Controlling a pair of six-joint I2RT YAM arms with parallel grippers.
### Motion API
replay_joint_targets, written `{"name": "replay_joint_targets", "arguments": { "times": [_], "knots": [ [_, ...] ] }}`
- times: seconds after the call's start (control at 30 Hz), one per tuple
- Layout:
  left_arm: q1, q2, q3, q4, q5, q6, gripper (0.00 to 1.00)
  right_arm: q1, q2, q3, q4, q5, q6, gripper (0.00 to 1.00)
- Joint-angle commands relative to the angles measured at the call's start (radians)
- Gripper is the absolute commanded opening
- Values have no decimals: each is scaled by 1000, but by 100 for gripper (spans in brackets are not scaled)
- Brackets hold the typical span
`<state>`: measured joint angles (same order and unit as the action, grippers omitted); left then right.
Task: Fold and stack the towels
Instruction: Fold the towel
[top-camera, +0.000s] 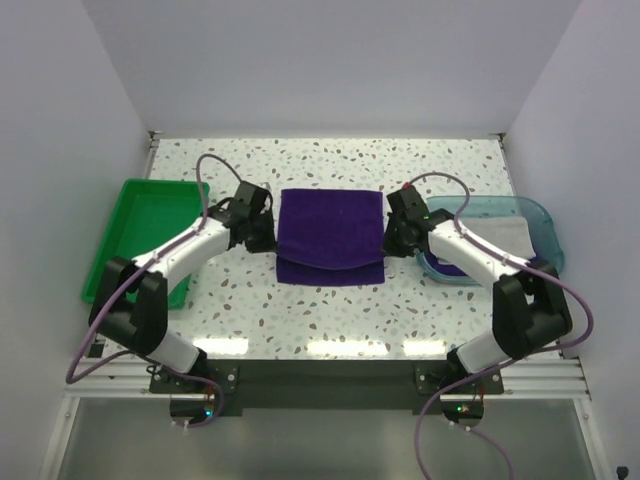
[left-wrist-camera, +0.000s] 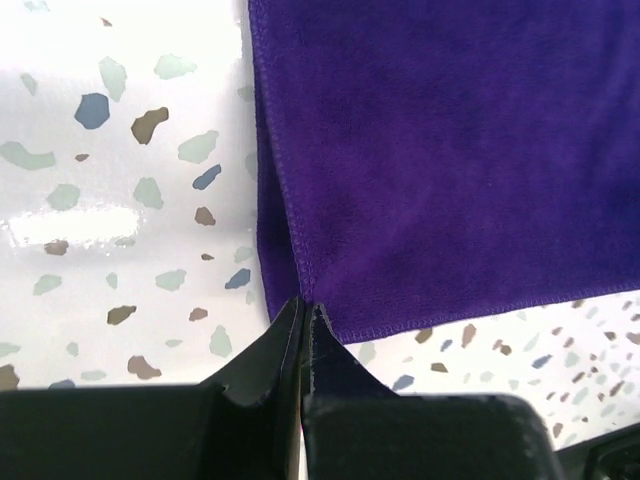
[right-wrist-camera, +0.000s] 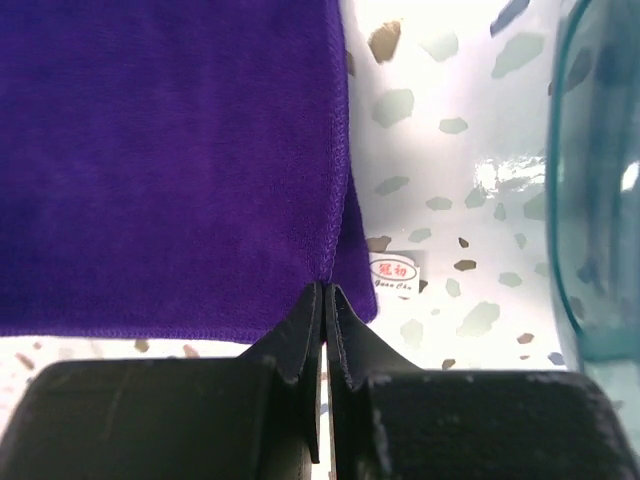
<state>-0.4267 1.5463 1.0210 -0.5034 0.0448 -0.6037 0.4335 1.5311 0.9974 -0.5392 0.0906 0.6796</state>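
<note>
On the table (top-camera: 250, 165), left end effector (left-wrist-camera: 303, 312) and right end effector (right-wrist-camera: 326, 297) pinch the purple towel (top-camera: 331, 228).

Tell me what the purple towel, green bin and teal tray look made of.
Purple towel: soft cloth, likely microfibre; matte nap, stitched hem.
Green bin: probably hard plastic; smooth, opaque, moulded rim.
Teal tray: seemingly translucent plastic; glossy, and the speckled table shows through its wall.
</note>
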Motion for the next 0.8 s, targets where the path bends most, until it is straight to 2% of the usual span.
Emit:
{"name": "replay_joint_targets", "arguments": {
  "times": [0.0,0.17,0.33,0.53,0.77],
  "knots": [
    [-4,-109,50,-70,-10,30,0,2,-101,60,-93,31,-55,0],
    [-6,-166,-103,-5,93,10,0,4,-161,-77,-71,-1,-57,0],
    [-18,-115,-228,86,181,8,0,4,-147,-190,18,-38,-14,0],
    [-26,-26,-268,118,147,25,0,2,-68,-241,99,-19,-6,0],
    [-27,-32,-291,128,130,22,1,4,-54,-255,111,-17,-3,1]
  ]
}}
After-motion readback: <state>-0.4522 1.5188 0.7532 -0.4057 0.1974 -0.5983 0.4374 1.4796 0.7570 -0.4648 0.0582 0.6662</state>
